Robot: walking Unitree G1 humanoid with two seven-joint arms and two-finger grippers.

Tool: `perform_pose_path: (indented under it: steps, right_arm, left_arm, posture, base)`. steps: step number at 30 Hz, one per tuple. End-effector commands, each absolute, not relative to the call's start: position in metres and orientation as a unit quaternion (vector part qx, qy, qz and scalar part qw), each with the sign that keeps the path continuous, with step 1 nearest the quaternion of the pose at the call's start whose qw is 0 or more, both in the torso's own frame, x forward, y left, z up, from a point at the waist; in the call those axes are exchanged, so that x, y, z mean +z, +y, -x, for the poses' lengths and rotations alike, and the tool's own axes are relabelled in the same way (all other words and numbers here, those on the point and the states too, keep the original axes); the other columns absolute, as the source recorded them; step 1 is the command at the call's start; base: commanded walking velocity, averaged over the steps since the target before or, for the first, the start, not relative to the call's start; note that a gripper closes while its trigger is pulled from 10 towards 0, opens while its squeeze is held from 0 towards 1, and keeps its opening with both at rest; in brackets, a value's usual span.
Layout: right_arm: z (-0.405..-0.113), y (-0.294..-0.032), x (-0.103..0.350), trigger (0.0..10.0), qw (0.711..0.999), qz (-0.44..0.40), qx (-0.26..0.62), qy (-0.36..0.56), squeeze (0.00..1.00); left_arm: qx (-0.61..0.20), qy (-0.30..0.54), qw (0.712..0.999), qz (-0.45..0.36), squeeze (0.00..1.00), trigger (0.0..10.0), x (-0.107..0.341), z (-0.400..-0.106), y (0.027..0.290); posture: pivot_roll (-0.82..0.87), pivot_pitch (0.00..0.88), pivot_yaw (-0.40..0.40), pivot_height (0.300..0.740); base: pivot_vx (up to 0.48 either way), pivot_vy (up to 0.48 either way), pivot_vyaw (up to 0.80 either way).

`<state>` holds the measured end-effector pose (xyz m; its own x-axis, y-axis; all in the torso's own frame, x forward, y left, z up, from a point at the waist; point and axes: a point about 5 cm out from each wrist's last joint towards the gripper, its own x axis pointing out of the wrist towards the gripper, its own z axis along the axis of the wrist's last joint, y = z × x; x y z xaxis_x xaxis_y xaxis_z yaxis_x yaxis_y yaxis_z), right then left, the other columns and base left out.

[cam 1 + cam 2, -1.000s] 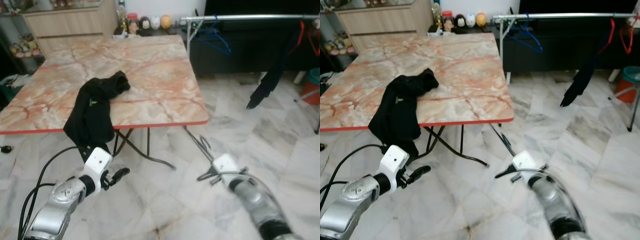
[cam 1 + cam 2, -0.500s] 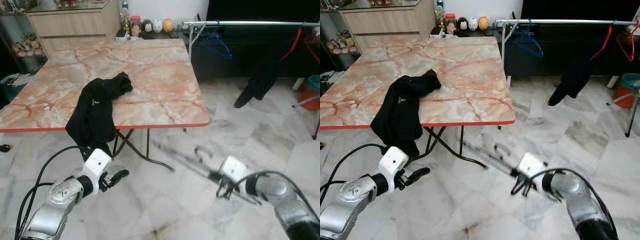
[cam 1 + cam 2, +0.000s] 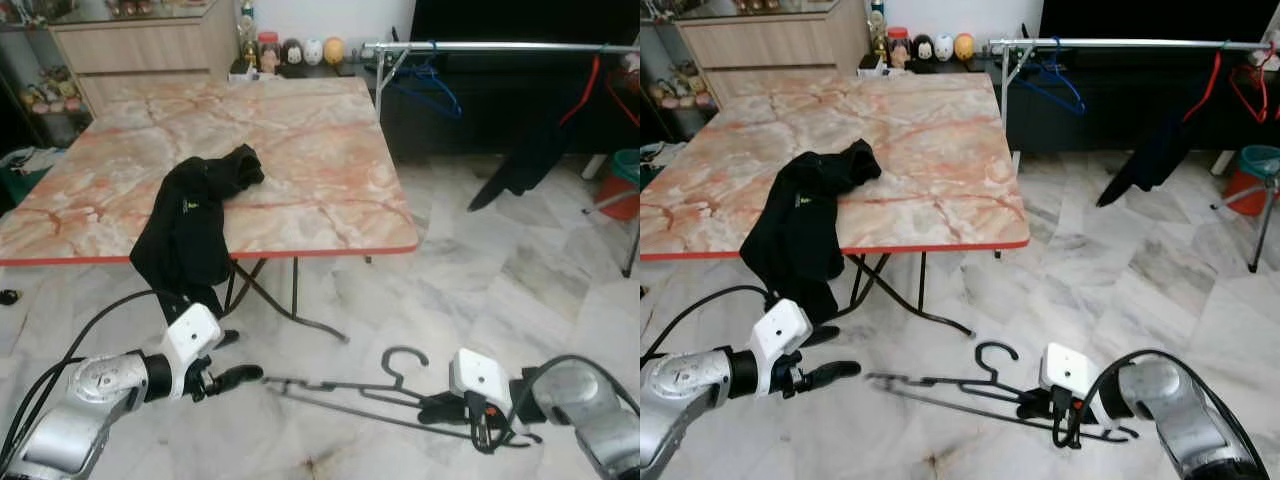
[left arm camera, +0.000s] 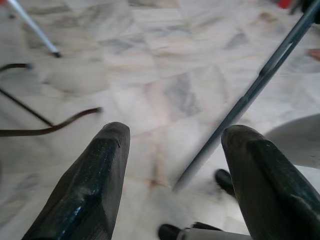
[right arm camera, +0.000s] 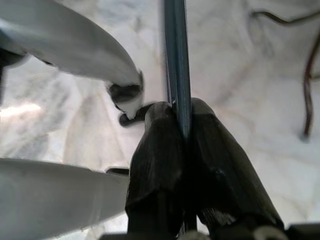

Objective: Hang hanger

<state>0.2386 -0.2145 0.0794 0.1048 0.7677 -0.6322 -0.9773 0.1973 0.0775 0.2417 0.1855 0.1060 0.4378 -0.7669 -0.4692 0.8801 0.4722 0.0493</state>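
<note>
My right hand grasping hanger high over floor, my left hand released, near tabletop

Garment on table; rack behind, right.

The rail is cut off at the right edge of the picture. The red bucket is also cut there.

The floor is pale grey-veined marble. A folding surface with a pink marble pattern and red edge stands on it. Behind are a wooden cabinet, a white wall and a metal clothes rail.
</note>
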Motion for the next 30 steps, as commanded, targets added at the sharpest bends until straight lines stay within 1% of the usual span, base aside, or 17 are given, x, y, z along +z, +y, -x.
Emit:
perform_pose_path:
  steps: [1, 2, 5, 6, 8, 9, 11, 14, 16, 18, 20, 21, 22, 26, 27, 29, 30]
  right_arm:
    - [-0.239, -0.212, 0.085, 10.0, 0.712, 0.184, 0.618, 0.277, 0.00]
    - [-0.238, -0.208, 0.085, 10.0, 0.703, 0.184, 0.628, 0.278, 0.00]
    - [-0.236, -0.202, 0.085, 10.0, 0.689, 0.186, 0.642, 0.281, 0.00]
    - [-0.236, -0.201, 0.086, 10.0, 0.687, 0.187, 0.643, 0.281, 0.00]
    - [-0.237, -0.200, 0.086, 10.0, 0.685, 0.188, 0.645, 0.282, 0.00]
    - [-0.237, -0.200, 0.086, 10.0, 0.685, 0.188, 0.645, 0.282, 0.00]
    - [-0.235, -0.197, 0.086, 10.0, 0.673, 0.193, 0.654, 0.286, 0.00]
    - [-0.235, -0.195, 0.084, 10.0, 0.669, 0.199, 0.654, 0.292, 0.00]
    - [-0.236, -0.194, 0.083, 10.0, 0.670, 0.203, 0.652, 0.292, 0.00]
    - [-0.243, -0.191, 0.082, 10.0, 0.683, 0.227, 0.633, 0.286, 0.00]
    - [-0.245, -0.188, 0.085, 10.0, 0.684, 0.237, 0.629, 0.282, 0.00]
    - [-0.246, -0.181, 0.092, 10.0, 0.683, 0.230, 0.640, 0.266, 0.00]
    - [-0.246, -0.179, 0.094, 10.0, 0.684, 0.231, 0.641, 0.262, 0.00]
    - [-0.250, -0.174, 0.092, 10.0, 0.690, 0.239, 0.632, 0.259, 0.00]
    - [-0.251, -0.172, 0.092, 10.0, 0.700, 0.235, 0.624, 0.255, 0.00]
    - [-0.252, -0.168, 0.093, 10.0, 0.708, 0.225, 0.621, 0.249, 0.00]
    - [-0.249, -0.166, 0.093, 10.0, 0.706, 0.219, 0.627, 0.247, 0.00]
  left_arm:
    - [-0.513, 0.195, 0.824, -0.140, 0.00, 10.0, 0.110, -0.242, 0.182]
    - [-0.530, 0.197, 0.813, -0.137, 0.00, 10.0, 0.111, -0.241, 0.178]
    - [-0.553, 0.200, 0.797, -0.137, 0.00, 10.0, 0.114, -0.241, 0.174]
    - [-0.556, 0.200, 0.794, -0.138, 0.06, 10.0, 0.114, -0.241, 0.174]
    - [-0.559, 0.201, 0.793, -0.137, 1.00, 10.0, 0.115, -0.242, 0.173]
    - [-0.559, 0.201, 0.793, -0.137, 1.00, 10.0, 0.115, -0.242, 0.173]
    - [-0.557, 0.195, 0.796, -0.131, 1.00, 10.0, 0.116, -0.244, 0.170]
    - [-0.562, 0.196, 0.794, -0.125, 1.00, 10.0, 0.116, -0.244, 0.169]
    - [-0.565, 0.199, 0.792, -0.122, 1.00, 10.0, 0.116, -0.242, 0.168]
    - [-0.565, 0.206, 0.790, -0.120, 1.00, 10.0, 0.115, -0.242, 0.168]
    - [-0.559, 0.214, 0.792, -0.120, 1.00, 10.0, 0.114, -0.242, 0.170]
    - [-0.560, 0.220, 0.789, -0.129, 0.31, 10.0, 0.113, -0.241, 0.172]
    - [-0.560, 0.223, 0.787, -0.132, 0.00, 10.0, 0.111, -0.241, 0.172]
    - [-0.561, 0.239, 0.781, -0.132, 0.00, 10.0, 0.106, -0.240, 0.172]
    - [-0.552, 0.239, 0.789, -0.129, 0.00, 10.0, 0.106, -0.241, 0.171]
    - [-0.546, 0.238, 0.794, -0.126, 0.00, 10.0, 0.106, -0.243, 0.170]
    - [-0.541, 0.236, 0.798, -0.123, 0.00, 10.0, 0.106, -0.244, 0.170]
  posture:
    - [0.05, 0.000, 0.007, 0.740]
    - [0.05, 0.000, 0.006, 0.740]
    - [0.05, 0.000, 0.004, 0.740]
    - [0.05, 0.000, 0.004, 0.740]
    - [0.04, 0.000, 0.002, 0.740]
    - [0.04, 0.000, 0.002, 0.740]
    - [0.04, 0.000, -0.002, 0.740]
    - [0.04, 0.000, -0.003, 0.740]
    - [0.04, 0.000, -0.005, 0.740]
    - [0.04, 0.000, -0.006, 0.740]
    - [0.05, 0.000, -0.005, 0.740]
    - [0.04, 0.000, -0.003, 0.740]
    - [0.04, 0.000, -0.003, 0.740]
    - [0.04, 0.000, -0.002, 0.740]
    - [0.04, 0.000, -0.002, 0.740]
    - [0.04, 0.000, -0.002, 0.740]
    - [0.04, 0.000, -0.001, 0.740]
  base:
    - [0.000, 0.000, 0.00]
    - [0.000, 0.000, 0.00]
    - [0.000, 0.000, 0.00]
    - [0.000, 0.000, 0.00]
    - [0.000, 0.000, 0.00]
    - [0.000, 0.000, 0.00]
    - [0.000, 0.000, 0.00]
    - [0.000, 0.000, 0.00]
    - [0.000, 0.000, 0.00]
    - [0.000, 0.000, 0.00]
    - [0.000, 0.000, 0.00]
    - [0.000, 0.000, 0.00]
    - [0.000, 0.000, 0.00]
    - [0.000, 0.000, 0.00]
    - [0.000, 0.000, 0.00]
    - [0.000, 0.000, 0.00]
    - [0.000, 0.000, 0.00]
